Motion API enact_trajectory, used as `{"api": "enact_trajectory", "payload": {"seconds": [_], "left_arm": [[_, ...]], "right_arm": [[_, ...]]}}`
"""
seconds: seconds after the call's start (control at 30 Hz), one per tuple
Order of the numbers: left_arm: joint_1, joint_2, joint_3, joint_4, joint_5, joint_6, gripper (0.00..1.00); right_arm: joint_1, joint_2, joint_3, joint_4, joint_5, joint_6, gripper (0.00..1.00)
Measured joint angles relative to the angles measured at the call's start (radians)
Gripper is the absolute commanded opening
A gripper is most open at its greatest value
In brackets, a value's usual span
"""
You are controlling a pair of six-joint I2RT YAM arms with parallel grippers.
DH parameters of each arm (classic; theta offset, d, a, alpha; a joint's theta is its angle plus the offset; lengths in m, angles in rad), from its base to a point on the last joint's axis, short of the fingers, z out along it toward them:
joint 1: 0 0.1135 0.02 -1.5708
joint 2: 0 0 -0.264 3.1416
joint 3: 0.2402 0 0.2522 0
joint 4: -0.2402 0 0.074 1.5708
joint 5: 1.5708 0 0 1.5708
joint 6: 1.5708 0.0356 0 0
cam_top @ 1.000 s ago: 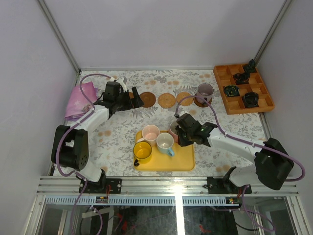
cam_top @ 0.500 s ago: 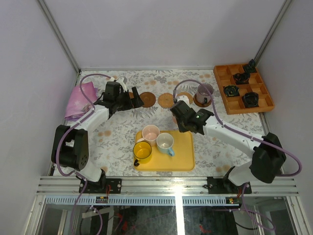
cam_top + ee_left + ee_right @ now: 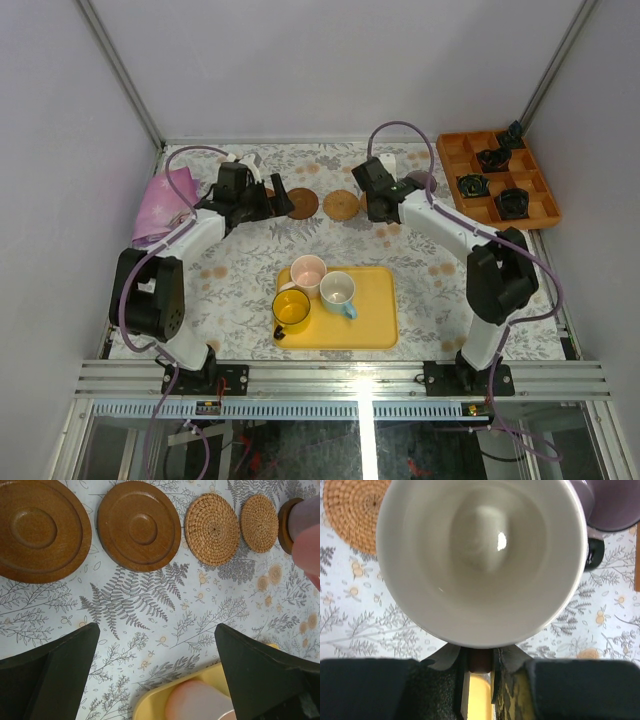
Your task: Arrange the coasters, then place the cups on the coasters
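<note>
My right gripper [image 3: 378, 200] is shut on the handle of the salmon pink cup [image 3: 480, 555], held at the back row beside the mauve cup [image 3: 420, 185]. The mauve cup stands on a wooden coaster [image 3: 285, 525]. Left of it lie two woven coasters [image 3: 259, 522] [image 3: 212, 528] and two wooden coasters [image 3: 139, 525] [image 3: 40, 530]. One of the woven coasters lies under the held cup. My left gripper [image 3: 157, 675] hangs open and empty just before the two wooden coasters. The yellow cup [image 3: 291, 310], pale pink cup [image 3: 308, 270] and light blue cup [image 3: 338, 290] stand on the yellow tray [image 3: 375, 320].
An orange compartment tray [image 3: 497, 222] with small black gadgets sits at the back right. A purple cloth [image 3: 165, 205] lies at the back left. Grey walls close in the table on three sides.
My right arm has carried the salmon pink cup from the yellow tray to the back row next to the mauve cup. The left arm has barely moved.
</note>
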Motion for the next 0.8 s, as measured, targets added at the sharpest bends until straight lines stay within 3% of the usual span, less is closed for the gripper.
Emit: {"api": "enact_trajectory", "payload": {"seconds": [0.33, 0.8], "left_arm": [[0.000, 0.047, 0.042, 0.000, -0.002, 0.007, 1.00], [0.000, 0.055, 0.043, -0.001, -0.001, 0.007, 1.00]], "right_arm": [[-0.068, 0.160, 0.088, 0.071, -0.011, -0.035, 0.00], [-0.128, 0.217, 0.124, 0.122, -0.093, -0.042, 0.00]]}}
